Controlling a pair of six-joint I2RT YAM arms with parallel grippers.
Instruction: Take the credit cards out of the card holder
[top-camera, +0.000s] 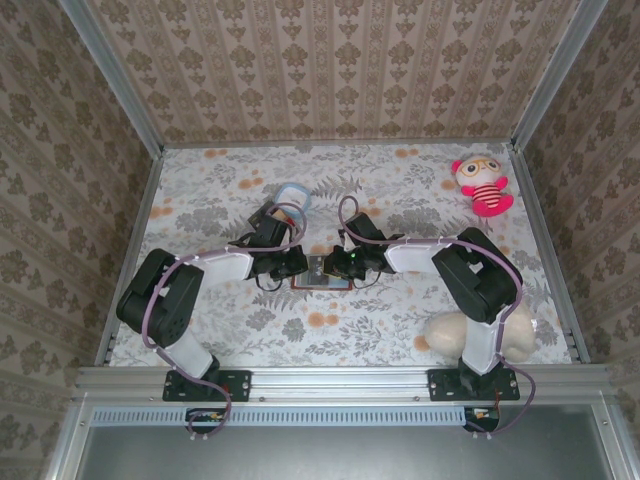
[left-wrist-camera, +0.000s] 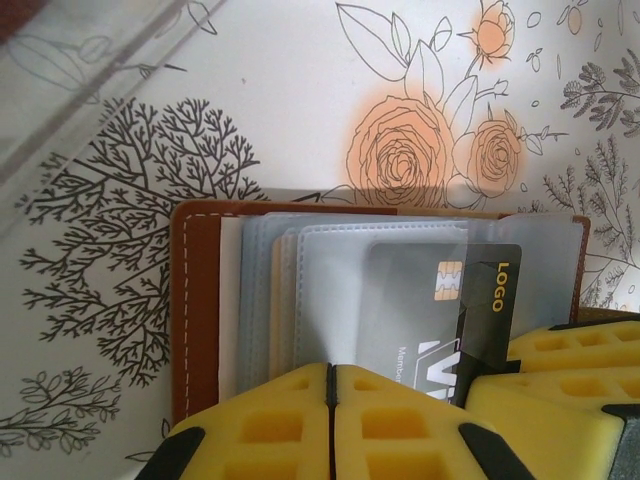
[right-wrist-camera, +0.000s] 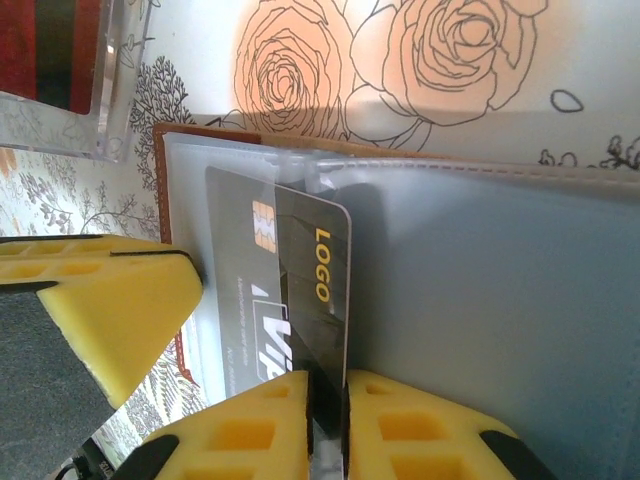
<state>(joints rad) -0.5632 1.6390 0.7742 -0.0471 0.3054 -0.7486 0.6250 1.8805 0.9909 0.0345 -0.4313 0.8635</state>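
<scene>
right claw (right-wrist-camera: 326, 425) closing on the dark logo card (right-wrist-camera: 305, 290), which is part-way out of its sleeve. left claw (left-wrist-camera: 332, 420) closed tight at the near edge of the card holder (left-wrist-camera: 195, 300), open flat mid-tabletop (left-wrist-camera: 250, 100). no card fully out yet; can't tell if the other sleeves hold any.

One card holder (top-camera: 322, 272) is lying open on the counter (top-camera: 250, 335). One dark card (right-wrist-camera: 300, 290) is sticking out of its clear sleeves (left-wrist-camera: 330, 260), whose number is hard to tell. Two arms are meeting over the card holder, the left arm (top-camera: 215, 268) and the right arm (top-camera: 420, 255), each carrying one pair of yellow jaws. One clear box (right-wrist-camera: 60, 80) is sitting just beside the card holder. One pink doll (top-camera: 483, 186) and one beige plush (top-camera: 450, 330) are lying well apart from it.
</scene>
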